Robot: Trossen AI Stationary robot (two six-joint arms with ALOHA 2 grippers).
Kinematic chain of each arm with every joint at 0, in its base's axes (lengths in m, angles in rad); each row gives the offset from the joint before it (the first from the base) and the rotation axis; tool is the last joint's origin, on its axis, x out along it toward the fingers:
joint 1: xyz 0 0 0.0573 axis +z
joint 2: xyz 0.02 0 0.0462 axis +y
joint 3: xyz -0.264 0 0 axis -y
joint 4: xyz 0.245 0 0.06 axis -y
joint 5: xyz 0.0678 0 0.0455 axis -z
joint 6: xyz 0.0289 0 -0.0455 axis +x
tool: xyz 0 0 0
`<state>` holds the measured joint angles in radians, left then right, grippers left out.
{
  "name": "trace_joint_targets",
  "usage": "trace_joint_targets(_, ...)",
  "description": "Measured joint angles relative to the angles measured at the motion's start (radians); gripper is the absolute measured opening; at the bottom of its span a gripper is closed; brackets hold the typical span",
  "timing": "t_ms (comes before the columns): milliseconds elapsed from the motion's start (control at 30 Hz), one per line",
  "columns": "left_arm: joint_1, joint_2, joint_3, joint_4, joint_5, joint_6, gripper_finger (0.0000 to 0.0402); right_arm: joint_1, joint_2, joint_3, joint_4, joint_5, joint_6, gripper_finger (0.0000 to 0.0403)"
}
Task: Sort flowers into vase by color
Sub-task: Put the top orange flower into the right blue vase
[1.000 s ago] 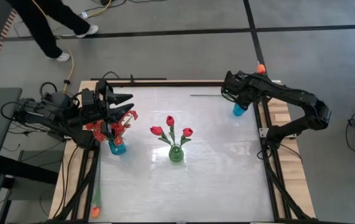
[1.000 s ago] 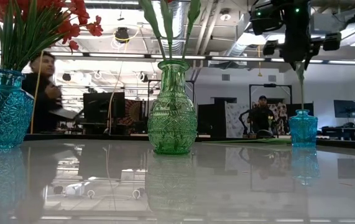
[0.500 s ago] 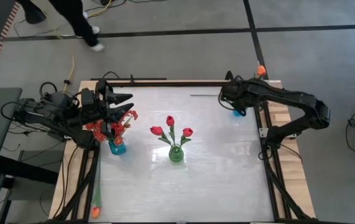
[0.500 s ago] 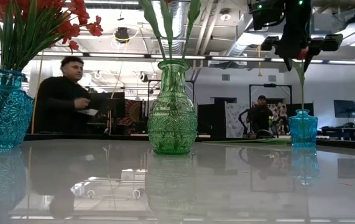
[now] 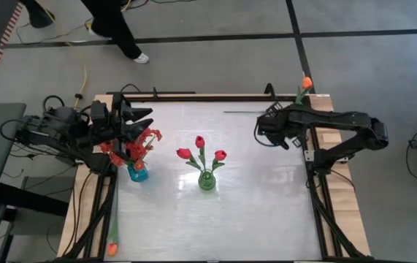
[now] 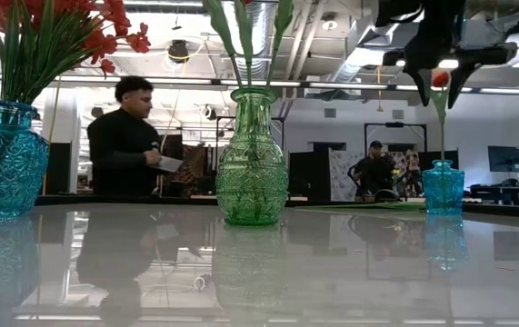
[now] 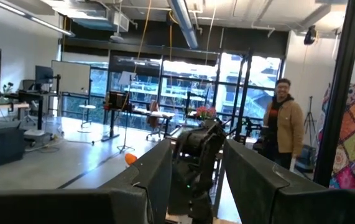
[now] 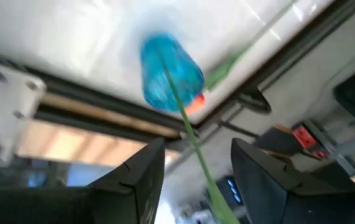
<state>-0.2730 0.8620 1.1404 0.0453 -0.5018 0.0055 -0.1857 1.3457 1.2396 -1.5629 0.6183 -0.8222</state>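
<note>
1. High view: A green vase (image 5: 207, 181) is standing mid-table, holding three red tulips (image 5: 199, 142) that are fanning out. At the left, a large blue vase (image 5: 137, 174) is holding a bushy red spray (image 5: 131, 145). The left gripper (image 5: 141, 126) is hovering over the spray's far side. The right gripper (image 5: 272, 131) is hanging over the glossy white table (image 5: 252, 204) near its far right. An orange tulip (image 5: 307, 83) is showing at the far right corner. Another orange flower (image 5: 112, 248) is lying along the near left edge, bloom nearest.
2. Low view: The green vase is looking like pressed, patterned glass with a narrow neck. The large blue vase is similarly faceted. At the right, a small blue vase (image 6: 443, 188) is holding one standing tulip (image 6: 440, 79), its thin stem running straight up and its reddish bloom topmost, between the right gripper's dark fingertips. A person (image 6: 132, 136) is standing in the room beyond.
3. Left wrist view: The left gripper's fingers (image 7: 149, 180) are standing spread, pinching nothing.
4. Right wrist view: The right gripper's fingers (image 8: 141, 177) are standing spread. The green stem is rising from the small blue vase through the gap, touching neither.
</note>
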Motion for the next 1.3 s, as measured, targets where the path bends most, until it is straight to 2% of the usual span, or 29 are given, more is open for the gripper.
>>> trace_joint_targets(333, 0.022, -0.019, 0.000, -0.002, 0.048, 0.009, 0.0134, 0.162, 0.000, 0.000, 0.081, -0.248, 0.335, 0.0211)
trace_joint_targets(533, 0.095, -0.019, 0.000, -0.008, 0.177, -0.025, 0.0134, 0.267, 0.000, 0.000, 0.201, -0.311, 0.597, 0.0210)
trace_joint_targets(733, 0.159, -0.019, 0.000, -0.010, 0.261, -0.061, 0.0134, 0.331, 0.000, 0.000, 0.328, -0.310, 0.963, 0.0210)
trace_joint_targets(967, 0.169, -0.012, 0.000, -0.027, 0.315, -0.100, 0.0134, 0.335, 0.000, 0.000, 0.613, -0.302, 1.526, 0.0210)
trace_joint_targets(1067, 0.168, -0.006, -0.002, -0.045, 0.315, -0.120, 0.0134, 0.321, 0.000, 0.000, 0.731, -0.268, 1.665, 0.0210)
trace_joint_targets(1167, 0.168, -0.002, -0.002, -0.040, 0.314, -0.124, 0.0134, 0.313, 0.000, -0.012, 0.860, -0.183, 1.803, 0.0210)
trace_joint_targets(1300, 0.168, 0.004, -0.002, -0.035, 0.314, -0.132, 0.0134, 0.288, 0.001, -0.031, 0.981, -0.125, 1.860, 0.0210)
